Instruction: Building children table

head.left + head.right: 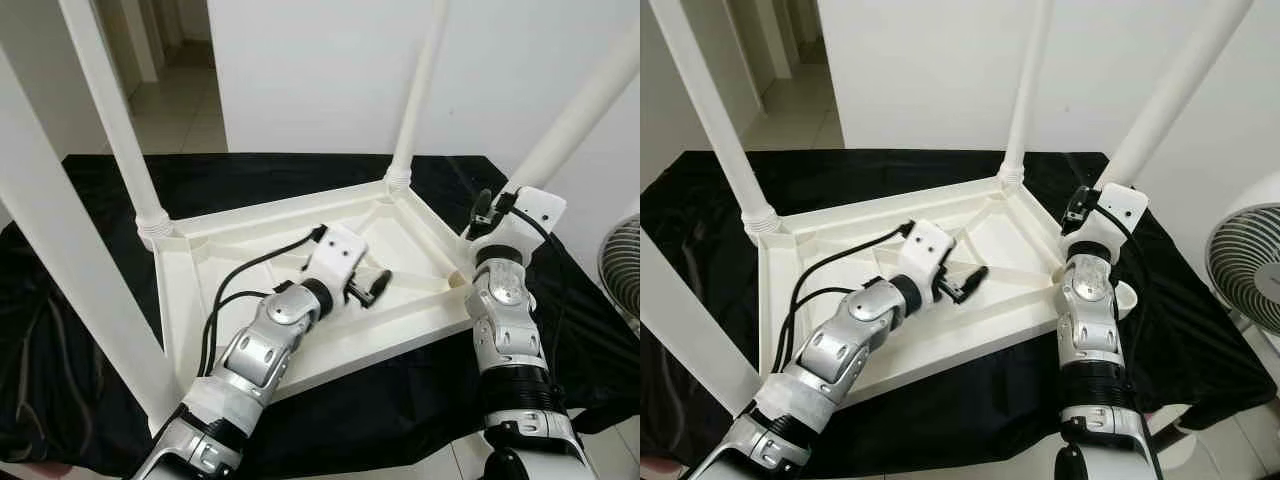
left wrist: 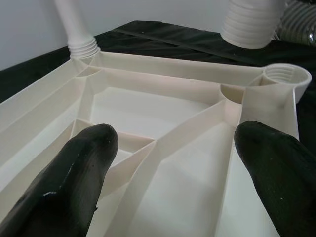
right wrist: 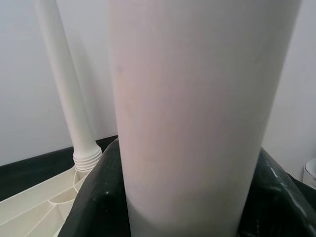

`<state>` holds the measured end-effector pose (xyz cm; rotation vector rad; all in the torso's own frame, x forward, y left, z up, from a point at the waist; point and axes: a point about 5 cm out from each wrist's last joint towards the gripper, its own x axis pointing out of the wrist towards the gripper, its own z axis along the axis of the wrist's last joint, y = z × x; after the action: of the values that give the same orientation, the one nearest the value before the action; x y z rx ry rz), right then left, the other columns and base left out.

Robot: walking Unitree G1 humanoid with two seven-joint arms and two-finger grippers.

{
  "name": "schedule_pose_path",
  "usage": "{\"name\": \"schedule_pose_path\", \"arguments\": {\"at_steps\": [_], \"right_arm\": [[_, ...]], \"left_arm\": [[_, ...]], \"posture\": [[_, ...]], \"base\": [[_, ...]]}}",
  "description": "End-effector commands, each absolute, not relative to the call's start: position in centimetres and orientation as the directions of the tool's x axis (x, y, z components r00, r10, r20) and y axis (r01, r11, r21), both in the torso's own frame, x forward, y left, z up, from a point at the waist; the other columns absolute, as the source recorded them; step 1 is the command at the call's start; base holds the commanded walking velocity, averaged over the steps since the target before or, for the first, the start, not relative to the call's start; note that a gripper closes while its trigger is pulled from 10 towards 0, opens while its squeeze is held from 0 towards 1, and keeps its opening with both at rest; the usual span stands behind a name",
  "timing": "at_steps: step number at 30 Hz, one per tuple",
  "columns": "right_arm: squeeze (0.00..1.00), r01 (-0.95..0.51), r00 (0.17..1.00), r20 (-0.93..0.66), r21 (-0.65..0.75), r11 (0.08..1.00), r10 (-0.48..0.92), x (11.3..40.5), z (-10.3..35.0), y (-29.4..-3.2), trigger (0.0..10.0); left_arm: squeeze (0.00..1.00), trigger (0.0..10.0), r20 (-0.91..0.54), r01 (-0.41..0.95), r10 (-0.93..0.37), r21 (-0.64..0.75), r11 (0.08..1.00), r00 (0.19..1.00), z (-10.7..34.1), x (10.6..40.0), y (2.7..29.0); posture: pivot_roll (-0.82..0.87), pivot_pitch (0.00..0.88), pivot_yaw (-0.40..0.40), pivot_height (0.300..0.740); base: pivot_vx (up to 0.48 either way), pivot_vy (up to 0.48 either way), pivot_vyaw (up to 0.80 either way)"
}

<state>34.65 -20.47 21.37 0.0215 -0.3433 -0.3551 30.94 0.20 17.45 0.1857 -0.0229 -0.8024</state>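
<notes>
Tabletop (image 1: 330,345) lies upside down; right gripper (image 1: 1102,215) clasps the last leg (image 1: 1170,85) at 3 o'clock, needing seating in its socket (image 2: 286,76), while left gripper (image 1: 372,288) hovers wide apart.

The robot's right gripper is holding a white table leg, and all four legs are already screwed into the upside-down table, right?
Not all four. The right gripper holds its white leg above an empty corner socket, as the left wrist view shows. The table is upside down.

Tabletop (image 1: 300,345): cream plastic, upside down on black cloth, ribbed underside facing up.
Far legs (image 1: 110,110): two white tubes screwed upright into the far corners, ribbed collars at their bases.
Near-left leg (image 1: 60,260): standing at its corner.
Near-right socket (image 2: 284,76): threaded, open.
Loose leg (image 1: 585,100): tilted, threaded end just above that socket.
</notes>
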Motion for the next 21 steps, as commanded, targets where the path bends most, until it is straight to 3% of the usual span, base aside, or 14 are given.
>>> {"name": "schedule_pose_path", "arguments": {"at_steps": [1,12,21], "right_arm": [[0.0,0.33,0.881,0.332,0.08,0.941,-0.337,34.7,21.7,-20.2,10.0],[0.0,0.305,0.893,0.328,0.063,0.95,-0.308,34.7,21.8,-19.9,10.0],[0.0,0.294,0.906,0.298,0.065,0.954,-0.299,33.5,20.5,-19.0,10.0]], "left_arm": [[0.0,10.0,-0.085,0.742,-0.744,0.211,0.636,0.662,16.6,30.5,-0.6],[0.0,10.0,-0.151,0.834,-0.825,0.205,0.512,0.544,14.5,28.3,-3.0],[0.0,10.0,-0.256,0.825,-0.784,0.146,0.547,0.565,12.8,28.7,-3.5]], "posture": [[0.0,0.0,0.02,0.74],[0.0,0.0,0.0,0.74],[-0.02,0.0,0.031,0.74]], "base": [[0.0,0.0,0.0],[0.0,0.0,0.0],[0.0,0.0,0.0]]}}
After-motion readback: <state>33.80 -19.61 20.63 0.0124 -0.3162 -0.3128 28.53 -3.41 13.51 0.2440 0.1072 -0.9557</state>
